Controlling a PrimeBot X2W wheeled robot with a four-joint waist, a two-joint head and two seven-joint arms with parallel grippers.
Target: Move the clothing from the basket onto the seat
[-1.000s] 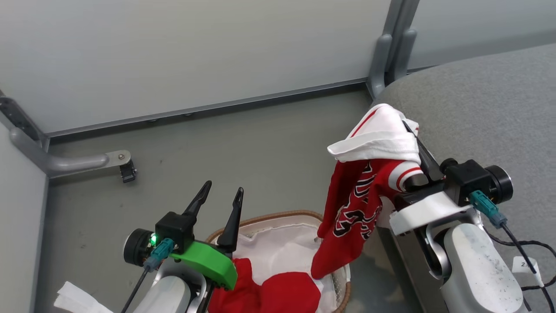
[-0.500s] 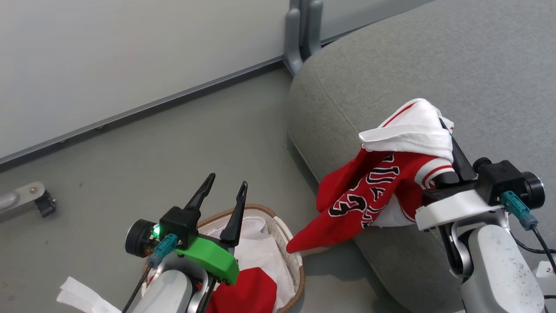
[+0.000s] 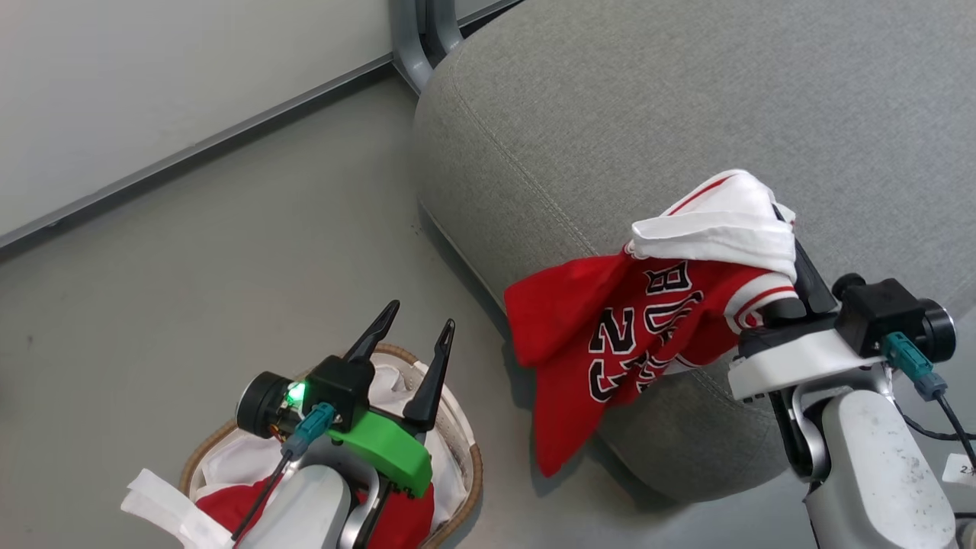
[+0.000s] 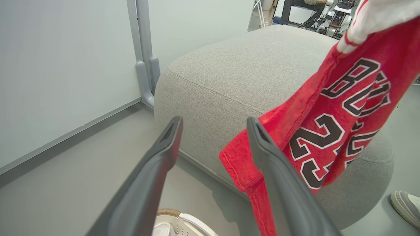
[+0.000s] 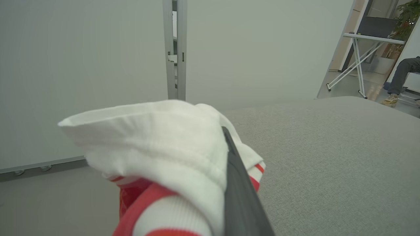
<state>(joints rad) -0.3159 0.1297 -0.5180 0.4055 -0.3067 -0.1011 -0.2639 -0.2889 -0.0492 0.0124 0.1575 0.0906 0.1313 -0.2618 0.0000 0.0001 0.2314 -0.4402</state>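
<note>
My right gripper (image 3: 785,229) is shut on a red jersey (image 3: 610,335) with white trim and dark lettering. The jersey (image 4: 331,131) hangs from the gripper over the rounded front corner of the grey seat (image 3: 686,114), its lower end dangling past the seat's edge above the floor. White cloth (image 5: 157,144) bunches over the right gripper (image 5: 229,141). The basket (image 3: 457,450) sits on the floor at the lower left, with more red clothing (image 3: 396,518) and a white liner in it. My left gripper (image 3: 423,320) is open above the basket with nothing between its fingers (image 4: 164,154).
A pale wall panel (image 3: 152,91) with a grey post (image 3: 415,38) stands behind the seat's left corner. Grey floor (image 3: 229,267) lies between wall, basket and seat. A person's shoe (image 4: 405,203) rests on the floor by the seat. A folding stand (image 5: 361,62) is far off.
The head camera has swung towards the seat, shifting the whole picture. My right gripper has carried the jersey away from the basket until it drapes over the seat's corner. The left gripper stays open.
</note>
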